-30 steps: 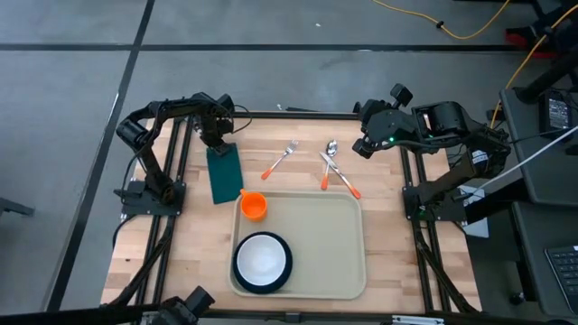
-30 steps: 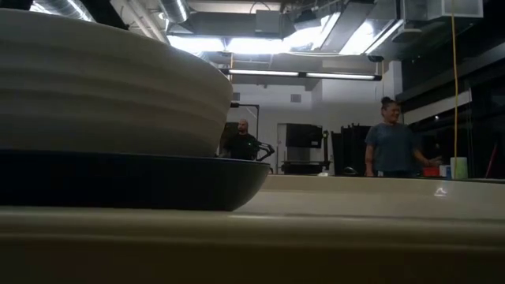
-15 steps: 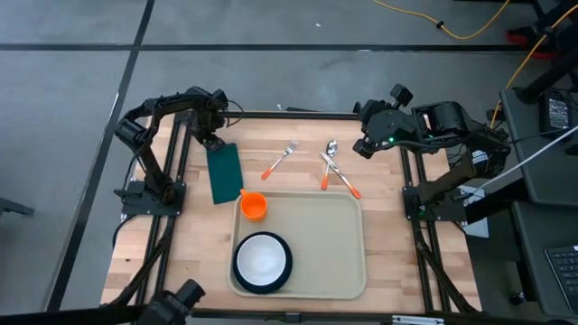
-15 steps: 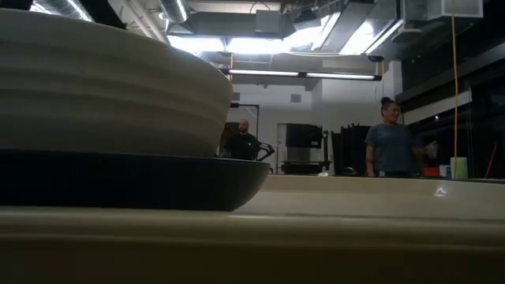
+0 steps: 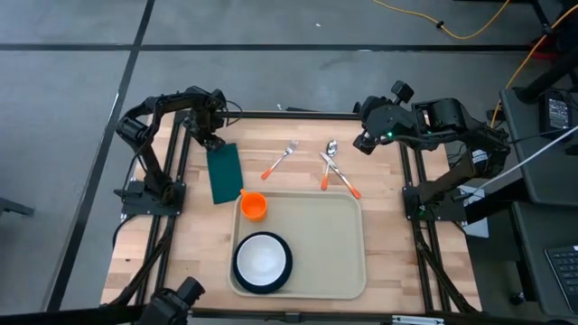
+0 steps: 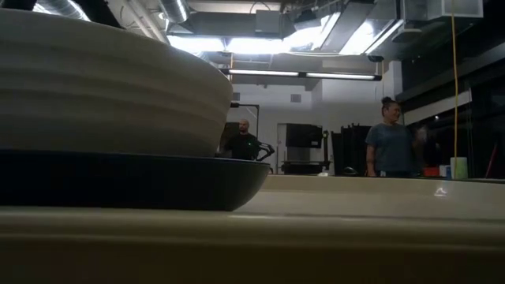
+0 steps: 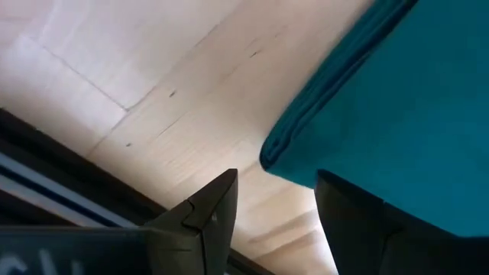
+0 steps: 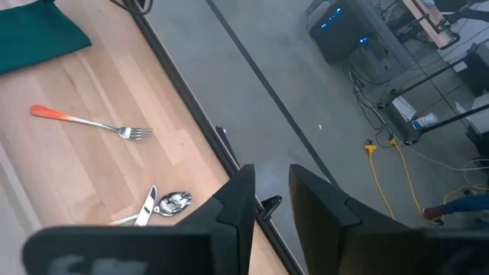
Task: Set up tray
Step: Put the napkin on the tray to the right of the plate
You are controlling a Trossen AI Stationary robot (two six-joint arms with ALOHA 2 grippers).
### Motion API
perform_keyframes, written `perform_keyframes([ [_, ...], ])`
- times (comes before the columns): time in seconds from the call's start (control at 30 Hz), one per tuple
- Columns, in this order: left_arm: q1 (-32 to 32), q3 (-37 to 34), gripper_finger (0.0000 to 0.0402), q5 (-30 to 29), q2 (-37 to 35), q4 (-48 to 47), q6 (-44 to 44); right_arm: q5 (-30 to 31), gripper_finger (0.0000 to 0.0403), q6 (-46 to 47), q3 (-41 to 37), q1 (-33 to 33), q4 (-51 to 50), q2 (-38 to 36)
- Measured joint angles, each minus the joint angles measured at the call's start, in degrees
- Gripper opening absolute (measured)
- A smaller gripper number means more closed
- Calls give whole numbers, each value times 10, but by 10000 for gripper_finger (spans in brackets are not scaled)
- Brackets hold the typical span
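The cream tray [image 5: 316,244] lies at the table's near middle. In it a white bowl on a dark plate [image 5: 262,262] sits at the near left, and an orange cup [image 5: 254,206] at the far left corner. A teal napkin [image 5: 224,171] lies flat on the wood left of the tray. My left gripper [image 5: 209,140] stands open, pointing down over the napkin's far left corner [image 7: 269,156], with one finger above cloth and one above bare wood. My right gripper [image 5: 365,142] hangs raised at the far right, its fingers [image 8: 272,195] a little apart with nothing between them.
A fork [image 5: 281,159] with an orange handle, and a spoon and knife [image 5: 336,170], lie on the wood beyond the tray. Close to the low camera stand the bowl [image 6: 102,87], the plate [image 6: 126,181] and the tray's rim [image 6: 252,244]; people stand in the room behind.
My left gripper has shifted a little toward the table's far left corner, from over the napkin's far end to its far left corner. The napkin lies where it was.
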Motion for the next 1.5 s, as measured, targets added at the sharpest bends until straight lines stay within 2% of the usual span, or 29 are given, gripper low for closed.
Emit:
perform_keyframes([
  [0.27, -19, 0, 169, -25, 26, 4, 2, 0, 87, 1, 0, 0, 0, 0],
  [0.7, -21, 0, 165, 23, 32, 25, 32, -7, 87, 4, 0, 0, 0, 0],
  [0.83, -21, 0, 130, 23, 32, 25, 32, -15, 87, 4, 0, 0, 0, 0],
  [1.03, -21, 0, 19, 27, 32, 20, 45, -15, 87, 3, 0, 0, 0, 0],
  [1.07, -21, 0, 12, 28, 32, 18, 46, -15, 87, 2, 0, 0, 0, 0],
  [1.27, -28, 6, 3, 29, 32, -5, 48, -15, 87, 2, 0, 0, 0, 0],
  [1.37, -39, 22, 2, 44, 30, -40, 52, -15, 87, 1, 0, 0, -3, 0],
  [1.5, -56, 56, 2, 35, 12, -76, 55, -25, 87, -1, 0, 0, -4, 0],
])
